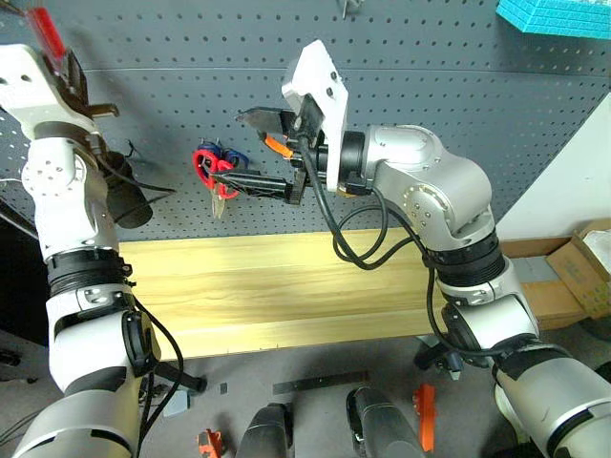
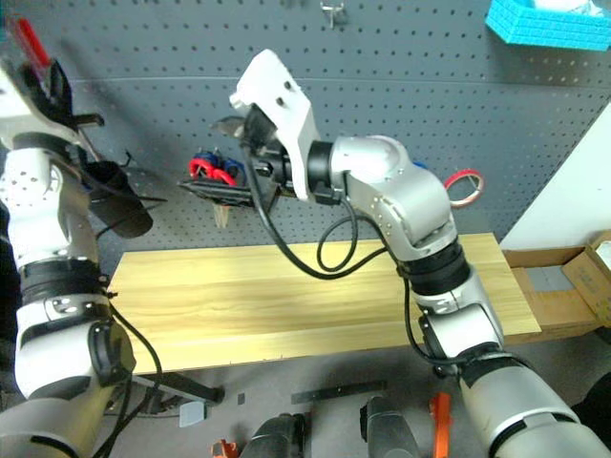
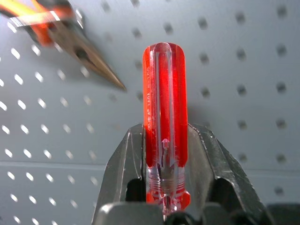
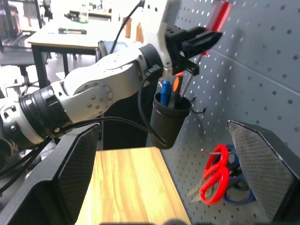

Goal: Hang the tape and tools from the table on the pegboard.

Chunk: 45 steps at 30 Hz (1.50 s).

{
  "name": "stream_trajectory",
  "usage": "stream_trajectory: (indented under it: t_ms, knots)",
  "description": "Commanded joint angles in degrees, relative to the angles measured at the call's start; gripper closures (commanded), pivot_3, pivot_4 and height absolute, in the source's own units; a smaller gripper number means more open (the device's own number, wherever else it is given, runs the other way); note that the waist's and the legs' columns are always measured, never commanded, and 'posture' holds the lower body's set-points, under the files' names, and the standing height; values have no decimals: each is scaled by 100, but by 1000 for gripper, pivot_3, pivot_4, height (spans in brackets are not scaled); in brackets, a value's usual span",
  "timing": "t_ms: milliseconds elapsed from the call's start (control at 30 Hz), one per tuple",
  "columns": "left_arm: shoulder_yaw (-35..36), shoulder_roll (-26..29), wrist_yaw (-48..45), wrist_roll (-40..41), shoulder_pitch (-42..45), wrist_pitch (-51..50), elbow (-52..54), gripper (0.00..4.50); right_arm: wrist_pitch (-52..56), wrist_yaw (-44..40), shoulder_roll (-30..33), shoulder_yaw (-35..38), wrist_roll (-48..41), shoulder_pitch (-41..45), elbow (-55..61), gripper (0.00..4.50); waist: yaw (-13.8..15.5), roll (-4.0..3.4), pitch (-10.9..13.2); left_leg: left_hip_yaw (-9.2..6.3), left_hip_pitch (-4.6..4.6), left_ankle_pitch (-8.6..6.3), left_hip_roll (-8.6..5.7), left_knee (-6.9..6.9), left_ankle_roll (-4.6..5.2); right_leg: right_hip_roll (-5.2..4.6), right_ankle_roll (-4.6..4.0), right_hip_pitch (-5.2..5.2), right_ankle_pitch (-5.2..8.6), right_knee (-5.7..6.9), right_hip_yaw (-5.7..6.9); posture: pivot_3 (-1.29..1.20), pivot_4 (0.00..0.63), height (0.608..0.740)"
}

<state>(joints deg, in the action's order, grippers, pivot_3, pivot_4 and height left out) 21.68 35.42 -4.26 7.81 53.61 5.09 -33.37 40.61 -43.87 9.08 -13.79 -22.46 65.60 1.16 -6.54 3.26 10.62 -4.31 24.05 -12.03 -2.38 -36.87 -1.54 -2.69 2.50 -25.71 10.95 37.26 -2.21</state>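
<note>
The step in hand is hanging the screwdriver point(image 3: 164, 122). The left gripper point(image 1: 59, 81), in the upper left of the head views, has its jaws closed on the lower end of the red handle, close to the pegboard point(image 1: 458, 86). The handle's long axis runs across the fingers and points up, tilted toward the board; its rounded butt leads. The shaft is hidden behind the gripper, so I cannot tell for certain where the tip lies.

Just below that gripper a black cup point(image 4: 171, 117) hangs on the board with other handles in it. The next move calls for finding a free hook or slot near there, lining the screwdriver up with it, and only then letting go.

The right gripper point(image 1: 272, 153), in the upper middle, points sideways across the board with its jaws spread wide and nothing between them. The red scissors point(image 4: 214, 176) already hang on the board beside it, pliers point(image 3: 70, 42) hang higher up, and the tape point(image 2: 464, 187) hangs at the right. The table point(image 1: 286, 286) looks bare.
</note>
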Motion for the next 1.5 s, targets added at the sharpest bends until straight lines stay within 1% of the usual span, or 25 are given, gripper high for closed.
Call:
stream_trajectory:
  t_ms: [33, 200, 467, 800, 1000, 1300, 1433, 1500]
  knots:
    - [21, 80, 111, -43, 87, 202, 95, 3640, -174, 41, -10, 14, 129, 91, 92, 0, -23, 0, 0, 1, 0, 0, 0, -1, 0, 0, 0, 0, 0, 0, -1, -132, 94, 740]
    - [98, 156, 222, -25, -94, 24, 419, 3640, -232, 105, -26, -15, 285, 111, 13, 0, -82, 0, 0, 0, 0, 0, -1, -1, 0, -21, 0, -1, 0, 2, -2, -124, 96, 740]
    - [166, 272, 394, -39, -269, -239, 919, 3640, -328, 133, -76, 18, 409, 171, -152, 0, -144, 1, -1, -1, -1, 0, -2, -4, 0, -23, 0, -1, 0, 8, -1, -109, 95, 740]
    - [79, 360, 416, -210, -325, -118, 901, 3640, -325, 159, -115, 32, 440, 176, -170, 0, -146, 2, -3, 0, -2, 0, -4, -10, 0, -23, 0, -2, 0, 20, -2, -119, 100, 740]
    - [68, 267, 450, -275, -398, 129, 606, 3640, -307, 184, -120, 23, 460, 144, -153, 0, -148, 2, -3, 2, -6, 0, -4, -11, 0, -24, 0, -5, 0, 35, -3, -126, 102, 740]
    - [93, 152, 659, -306, -522, 707, -289, 3640, -302, 182, -126, 10, 497, 91, -124, 0, -151, 4, -6, 5, -11, 1, -4, -16, 0, -24, 0, -5, 0, 46, -5, -129, 103, 740]
    - [69, 82, 745, -291, -534, 755, -376, 3640, -292, 181, -135, 14, 506, 89, -114, 0, -152, 5, -7, 5, -11, 1, -4, -16, 0, -27, 0, -5, 0, 46, -5, -130, 102, 740]
    - [89, 21, 740, -227, -577, 747, -287, 2915, -292, 178, -139, 16, 514, 90, -116, 0, -152, 7, -8, 5, -11, 1, -4, -16, 0, -27, 0, -5, 0, 46, -4, -131, 101, 740]
